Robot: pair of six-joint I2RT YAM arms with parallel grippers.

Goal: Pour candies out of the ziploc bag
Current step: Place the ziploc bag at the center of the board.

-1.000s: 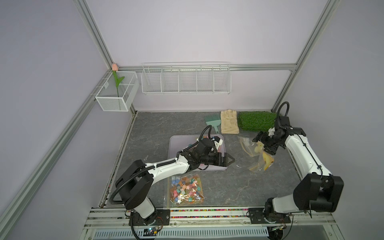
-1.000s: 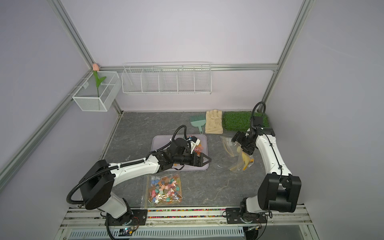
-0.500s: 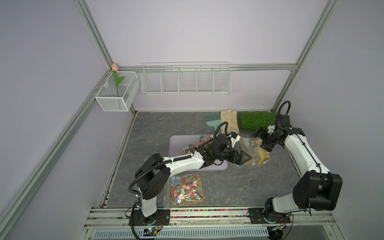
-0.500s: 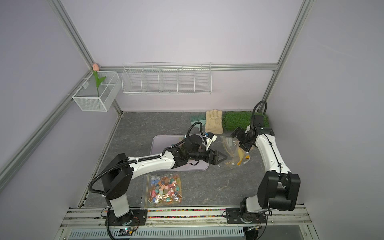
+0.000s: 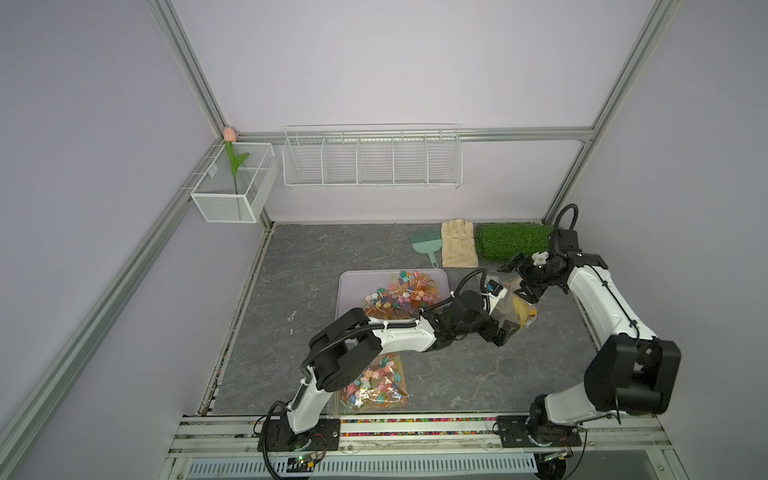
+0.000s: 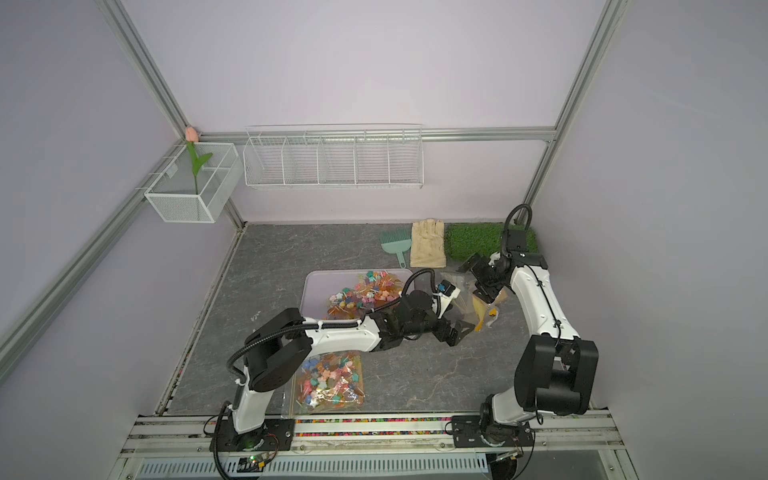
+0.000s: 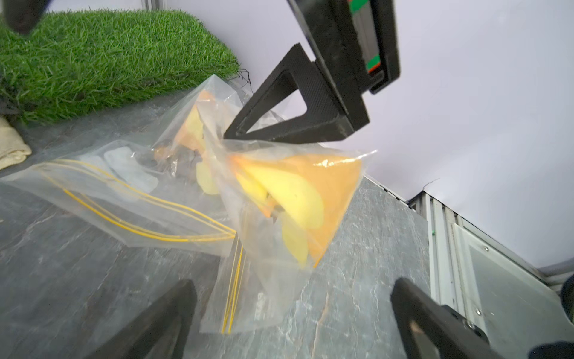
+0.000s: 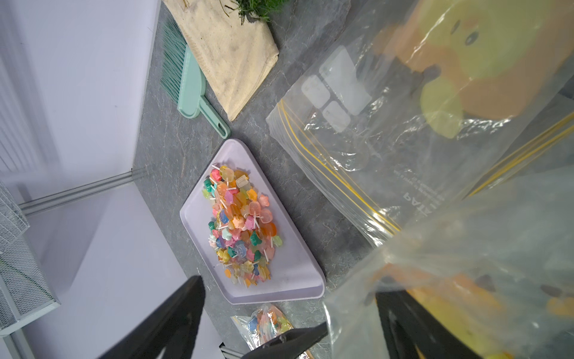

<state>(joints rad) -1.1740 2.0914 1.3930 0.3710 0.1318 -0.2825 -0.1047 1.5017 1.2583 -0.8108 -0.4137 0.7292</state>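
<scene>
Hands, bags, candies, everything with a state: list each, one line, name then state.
Left hand: open, a bag between its fingers.
Right hand: open.
Candies: loose, heaped in the tray.
Candy bag: flat on the table, holding candies.
Other bags: crumpled; zips unclear.
Tulip: upright in the basket.
Glove: lying flat.
Brush: lying flat.

Both arms are built of glossy white shells set between blocky black joint housings. The left arm (image 5: pixel 403 336) carries a ribbed black conduit (image 5: pixel 345 332) fastened with white zip ties. The right arm (image 5: pixel 598 299) has a thin black cable along its shell and a black cable loop (image 5: pixel 570 205) at the wrist. The fingers (image 7: pixel 320 88) are matte black, finely textured triangular frames. A green and orange marking (image 7: pixel 372 63) sits on one rail.
</scene>
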